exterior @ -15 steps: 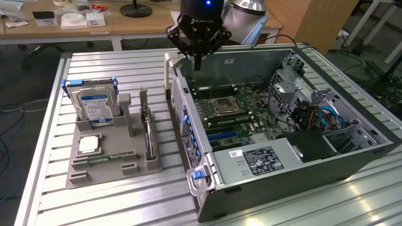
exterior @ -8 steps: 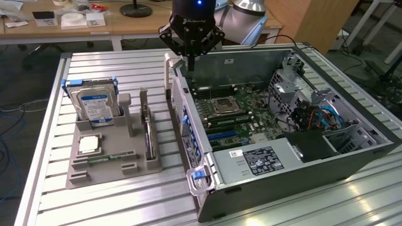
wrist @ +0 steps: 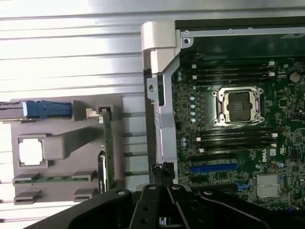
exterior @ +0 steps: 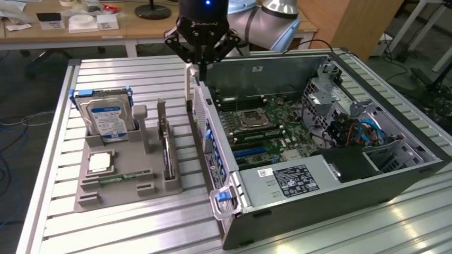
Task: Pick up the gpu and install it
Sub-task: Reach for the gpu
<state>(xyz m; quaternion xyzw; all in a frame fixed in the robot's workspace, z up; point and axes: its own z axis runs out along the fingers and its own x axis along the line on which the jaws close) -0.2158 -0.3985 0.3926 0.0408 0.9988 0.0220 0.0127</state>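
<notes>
The gpu [exterior: 166,153] stands on its edge in a slot of the grey holder [exterior: 116,198], a thin dark card to the exterior view's left of the open computer case [exterior: 332,185]. From the wrist it appears as a narrow strip, the gpu [wrist: 106,143]. My gripper [exterior: 202,74] hangs shut over the far end of the case's left wall, behind and above the holder, with nothing visible between its fingers. In the wrist view the gripper [wrist: 163,171] sits above the case's metal edge, apart from the card. The motherboard's blue slot [wrist: 214,168] lies bare inside the case.
The holder also carries a silver hard drive [exterior: 106,119] with a blue-white label, a processor chip [exterior: 101,161] and a green memory stick [exterior: 124,177]. The case's white handle [exterior: 222,201] juts out at the front. A desk with clutter [exterior: 84,24] stands behind the slatted table [exterior: 141,233].
</notes>
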